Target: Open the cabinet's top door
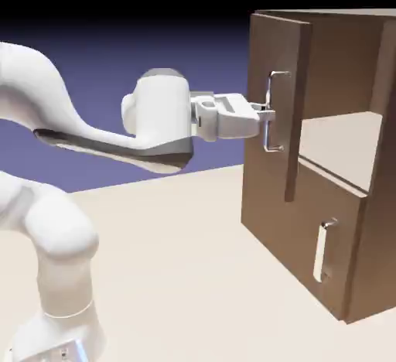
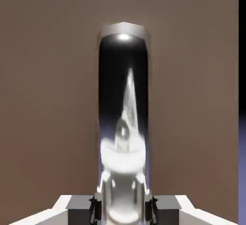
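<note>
Jaws of the gripper (image 2: 123, 205) are clamped on the silver handle (image 2: 123, 123) of the top door (image 1: 272, 105). A straight pull, rather than following the hinge arc, could probably slide the bar out. That brown door stands partly open from the cabinet (image 1: 363, 198), above the shorter lower door (image 1: 309, 252).

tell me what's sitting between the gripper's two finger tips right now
The top door's silver bar handle fills the gap, with the finger tips pressed on either side; the hand view shows it best. The gripper is shut on it.
</note>
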`<control>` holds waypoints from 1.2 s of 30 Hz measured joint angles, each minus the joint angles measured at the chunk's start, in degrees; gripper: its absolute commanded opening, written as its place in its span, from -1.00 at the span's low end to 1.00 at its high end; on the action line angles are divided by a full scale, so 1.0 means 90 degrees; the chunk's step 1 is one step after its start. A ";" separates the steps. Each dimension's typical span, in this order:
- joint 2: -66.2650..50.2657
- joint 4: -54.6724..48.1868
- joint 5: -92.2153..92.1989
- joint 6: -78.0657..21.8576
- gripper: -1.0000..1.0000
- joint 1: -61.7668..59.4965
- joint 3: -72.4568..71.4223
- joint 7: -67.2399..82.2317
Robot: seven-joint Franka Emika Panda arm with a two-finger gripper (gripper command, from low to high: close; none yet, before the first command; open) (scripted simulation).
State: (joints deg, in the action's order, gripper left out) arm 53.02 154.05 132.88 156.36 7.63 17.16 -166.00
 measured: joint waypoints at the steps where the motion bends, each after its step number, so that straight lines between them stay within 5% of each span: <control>1: 0.0076 0.0079 -0.0165 0.0043 -1.00 -0.0231 -0.0226 0.0000; 11: 0.1118 0.0710 -0.2040 0.0893 -1.00 -0.2489 -0.2312 0.0266; 19: 0.2141 0.1341 -0.4252 0.0780 -1.00 -0.2775 -0.2954 0.1877; 36: 0.3662 0.1697 -0.8719 -0.3061 -1.00 -0.0702 -0.5404 0.4172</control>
State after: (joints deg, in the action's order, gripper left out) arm 85.99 169.32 54.40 128.81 1.32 -31.47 -128.46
